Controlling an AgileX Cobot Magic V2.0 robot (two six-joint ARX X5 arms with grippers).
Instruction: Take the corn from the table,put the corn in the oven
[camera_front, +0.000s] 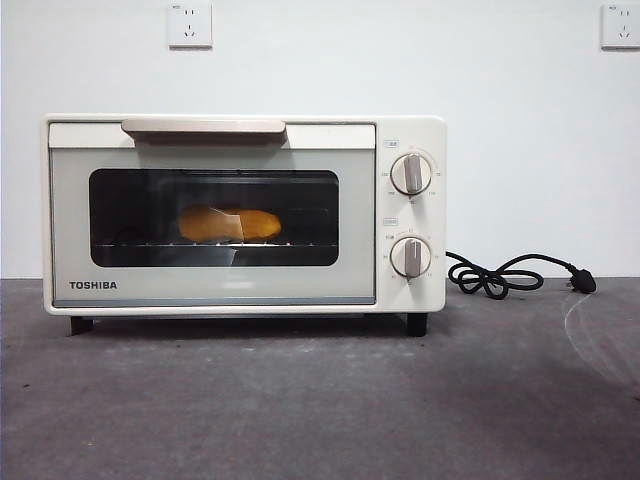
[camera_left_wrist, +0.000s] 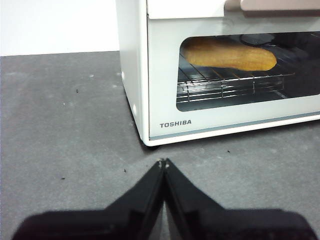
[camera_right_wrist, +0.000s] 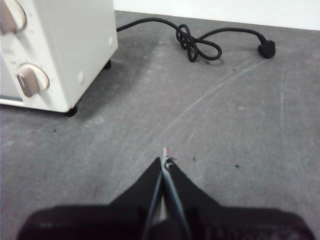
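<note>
Corn inside the closed oven, both arms empty over the grey table.

The corn (camera_front: 230, 224) lies on the wire rack behind the dark window of the oven (camera_front: 215, 285), door shut. The felt-like table (camera_front: 320, 410) runs back to a plain white wall with two sockets (camera_front: 190, 25); the black cord (camera_front: 505, 275) lies knotted beside the oven. The left gripper (camera_left_wrist: 163, 162) and right gripper (camera_right_wrist: 165, 160) are both clenched and empty, above bare table.

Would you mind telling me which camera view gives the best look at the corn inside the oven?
The left wrist view: the corn lies on the wire rack behind the oven window, large and clearly lit. The front view shows the corn whole but dim behind the dark glass. The right wrist view shows only the oven's knob side, no corn.
</note>
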